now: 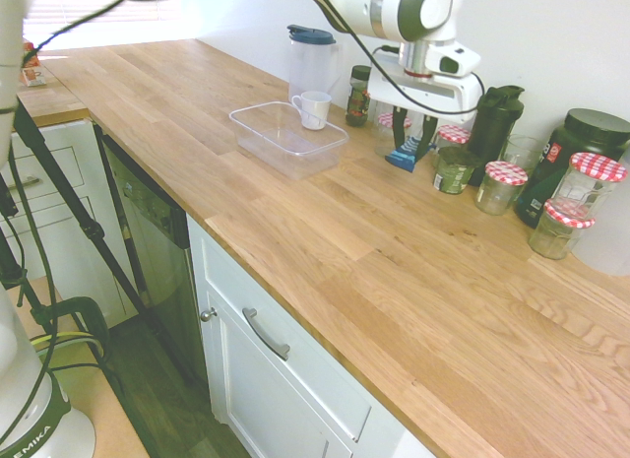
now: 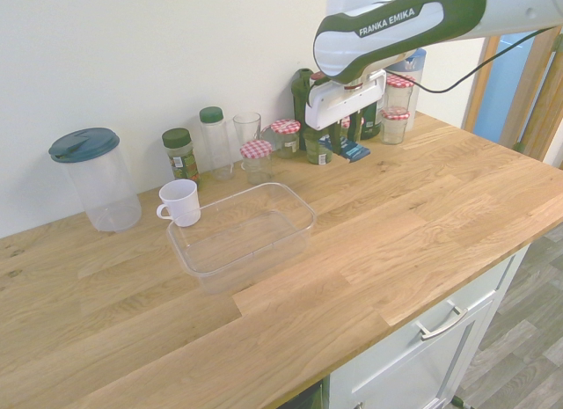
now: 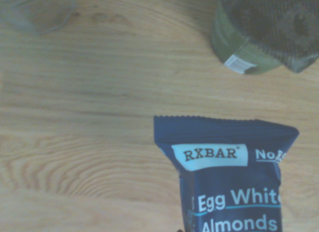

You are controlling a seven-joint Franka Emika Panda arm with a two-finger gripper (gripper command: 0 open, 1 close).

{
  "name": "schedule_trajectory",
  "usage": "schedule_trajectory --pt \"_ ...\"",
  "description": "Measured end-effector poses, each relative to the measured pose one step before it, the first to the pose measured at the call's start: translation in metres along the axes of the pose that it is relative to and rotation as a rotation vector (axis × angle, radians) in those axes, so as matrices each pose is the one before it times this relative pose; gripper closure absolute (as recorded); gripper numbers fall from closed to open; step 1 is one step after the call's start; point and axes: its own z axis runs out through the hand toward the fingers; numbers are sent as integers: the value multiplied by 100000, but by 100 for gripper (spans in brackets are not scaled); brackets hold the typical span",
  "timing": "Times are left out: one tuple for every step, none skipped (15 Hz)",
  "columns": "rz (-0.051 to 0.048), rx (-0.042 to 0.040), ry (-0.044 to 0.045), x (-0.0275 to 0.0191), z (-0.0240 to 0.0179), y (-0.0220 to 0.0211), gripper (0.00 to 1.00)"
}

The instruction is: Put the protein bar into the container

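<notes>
We have the protein bar clamped between the jaws of the gripper, with its long axis roughly level and its underside clear of the tabletop. In the wrist view the blue wrapper shows against bare wood, so nothing lies directly under it. The container is what matters now: it sits well apart from the jaws, off to their side along the tabletop, open side up and empty, with a white mug just beside its far rim. A cluster of jars stands close around the jaws on the opposite side. We judge the next move to be a level carry away from the jars until the bar hangs over the tub's middle, then a release.
</notes>
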Motion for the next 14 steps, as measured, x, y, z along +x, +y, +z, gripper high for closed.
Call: schedule_trajectory --pt "-1574 -751 647 -2371 -251 -733 100" --pt "-1536 -581 481 -2507 114 -856 100" --pt "-1590 -705 425 -2371 173 -850 100" --pt "-1505 -317 666 -2030 -144 -1126 100" --pt "-1317 -171 1088 -1532 -408 -1255 100" --pt "-1142 27 1011 -1020 -406 -1032 100" --pt "-976 112 797 -781 -516 -890 100" --pt "-536 -401 951 -407 -601 -721 100" --pt "-402 -387 522 -144 -589 -616 100" --pt "-558 -374 197 -49 -385 -756 100" --pt "-777 -532 7 -69 -57 -970 100" --pt "-826 -580 224 -60 298 -989 100" --pt "-799 -737 72 -100 528 -1094 100" --pt "-696 -517 -251 -142 662 -1119 100"
